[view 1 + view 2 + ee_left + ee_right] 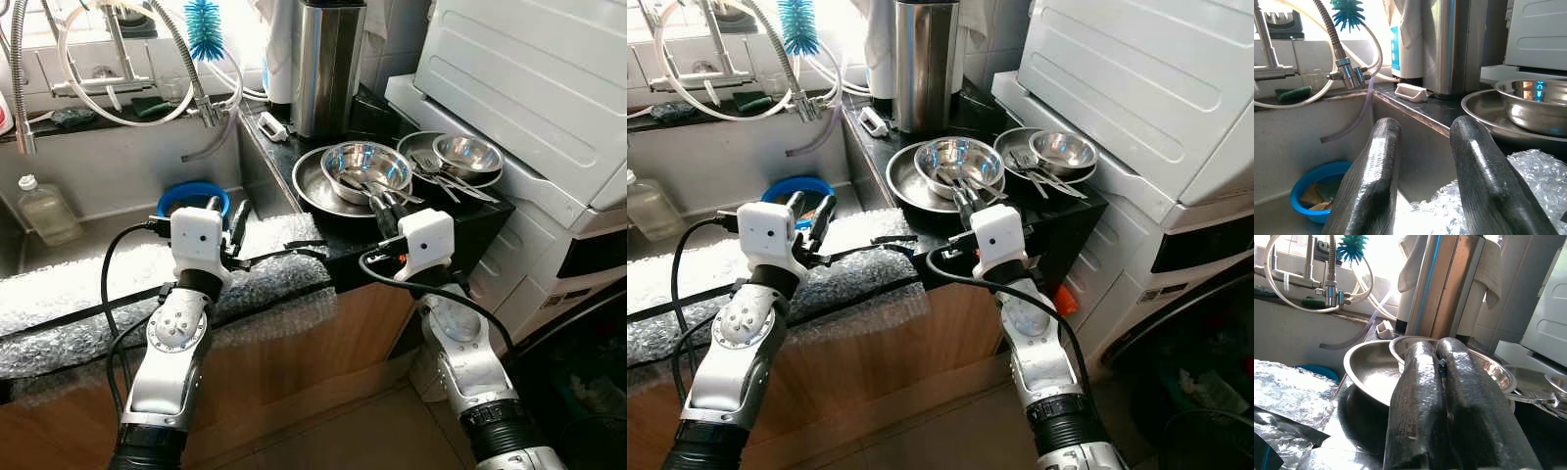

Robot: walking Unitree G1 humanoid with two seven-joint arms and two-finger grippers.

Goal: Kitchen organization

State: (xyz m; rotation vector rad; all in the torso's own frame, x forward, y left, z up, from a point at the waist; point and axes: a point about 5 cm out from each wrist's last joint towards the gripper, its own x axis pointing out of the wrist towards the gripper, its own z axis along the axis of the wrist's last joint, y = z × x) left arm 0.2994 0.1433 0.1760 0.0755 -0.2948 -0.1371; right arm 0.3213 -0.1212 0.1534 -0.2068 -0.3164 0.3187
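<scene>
The black stone bench [343,245] carries a wide steel plate [312,186] with a shiny steel bowl [364,163] nested in it. Right hand [380,201] sits at that bowl's near rim, fingers pressed together. Left hand [223,217] hovers over bubble wrap [78,294], fingers parted, empty.

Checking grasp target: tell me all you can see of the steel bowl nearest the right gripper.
The steel bowl is shiny, round and upright, nested in a wider shallow steel pan on the black counter right of the sink. Utensils lie inside, handles over its near rim. The right gripper, fingers shut, sits at that near rim; contact is unclear.
</scene>
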